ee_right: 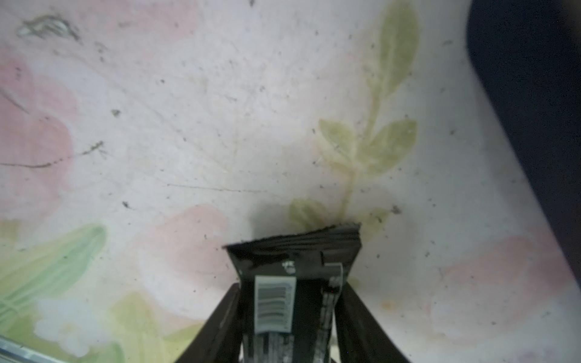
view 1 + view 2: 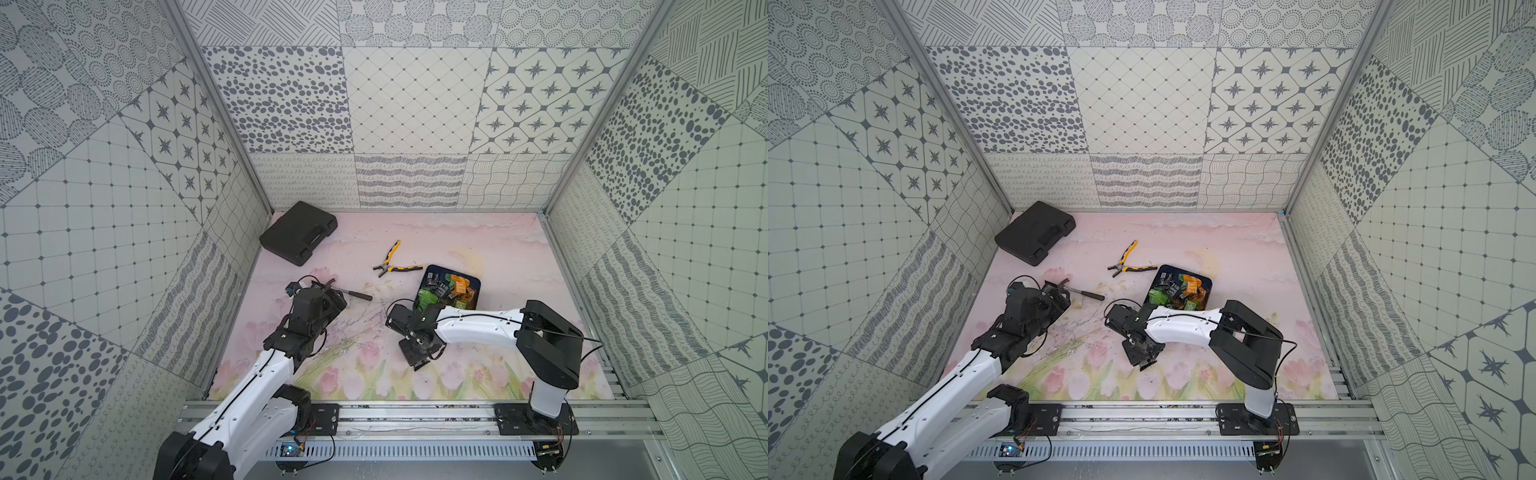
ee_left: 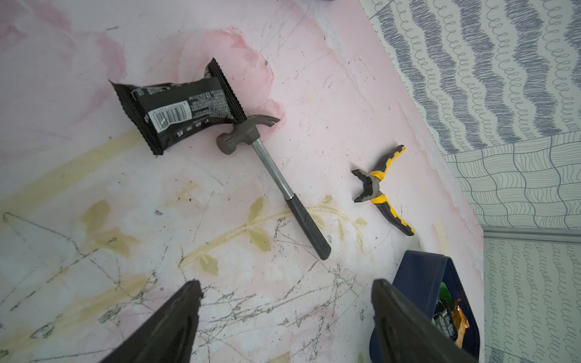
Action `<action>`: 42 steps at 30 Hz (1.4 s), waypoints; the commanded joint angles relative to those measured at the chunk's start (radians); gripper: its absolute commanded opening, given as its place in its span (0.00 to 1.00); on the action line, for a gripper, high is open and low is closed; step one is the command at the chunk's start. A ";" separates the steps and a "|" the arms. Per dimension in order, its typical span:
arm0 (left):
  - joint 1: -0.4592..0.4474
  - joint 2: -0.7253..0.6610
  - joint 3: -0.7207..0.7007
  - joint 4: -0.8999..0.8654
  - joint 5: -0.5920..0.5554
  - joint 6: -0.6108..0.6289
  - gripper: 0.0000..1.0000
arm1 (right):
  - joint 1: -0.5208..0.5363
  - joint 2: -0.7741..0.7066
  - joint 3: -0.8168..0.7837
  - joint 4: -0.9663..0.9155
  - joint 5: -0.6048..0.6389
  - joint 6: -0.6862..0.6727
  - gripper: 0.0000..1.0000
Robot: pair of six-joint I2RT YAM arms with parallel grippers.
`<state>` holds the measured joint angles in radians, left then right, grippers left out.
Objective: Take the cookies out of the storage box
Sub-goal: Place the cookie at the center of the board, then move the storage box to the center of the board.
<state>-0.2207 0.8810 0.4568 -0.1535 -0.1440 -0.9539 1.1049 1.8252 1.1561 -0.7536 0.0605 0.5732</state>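
Tool left (image 3: 286, 286) wide, empty | tool right (image 1: 289, 285) pinching black cookie packet (image 1: 294, 251) between both fingers

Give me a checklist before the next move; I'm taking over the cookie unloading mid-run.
1. Right tool grips a black packet: ok.
2. That packet is outside the box, over the mat: ok.
3. Packet's lower end touches the mat: cannot tell.
4. Left tool open and empty: ok.
5. Box emptied: not ok, green, orange and black packets lie inside.
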 commanded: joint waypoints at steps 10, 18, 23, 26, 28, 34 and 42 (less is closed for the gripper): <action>-0.021 0.180 0.185 0.058 0.281 0.252 0.81 | -0.055 -0.281 0.003 0.079 0.153 -0.002 0.69; -0.241 0.369 0.384 0.009 0.238 0.499 0.79 | -0.367 -0.478 -0.089 0.050 0.070 0.062 0.62; -0.381 0.559 0.547 -0.037 0.242 0.609 0.72 | -0.557 -0.591 -0.181 0.038 -0.003 0.090 0.59; -0.431 0.698 0.676 -0.064 0.242 0.658 0.68 | -0.620 -0.648 -0.222 0.026 -0.003 0.095 0.59; -0.454 0.789 0.765 -0.090 0.226 0.696 0.67 | -0.644 -0.676 -0.246 0.023 -0.011 0.103 0.59; -0.474 1.026 1.024 -0.204 0.214 0.751 0.66 | -0.655 -0.738 -0.295 0.023 -0.013 0.130 0.59; -0.472 1.202 1.217 -0.329 0.140 0.785 0.55 | -0.657 -0.764 -0.312 0.022 -0.006 0.144 0.59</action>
<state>-0.6914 2.0068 1.5837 -0.3336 0.0509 -0.2584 0.4519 1.0809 0.8486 -0.7467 0.0525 0.7036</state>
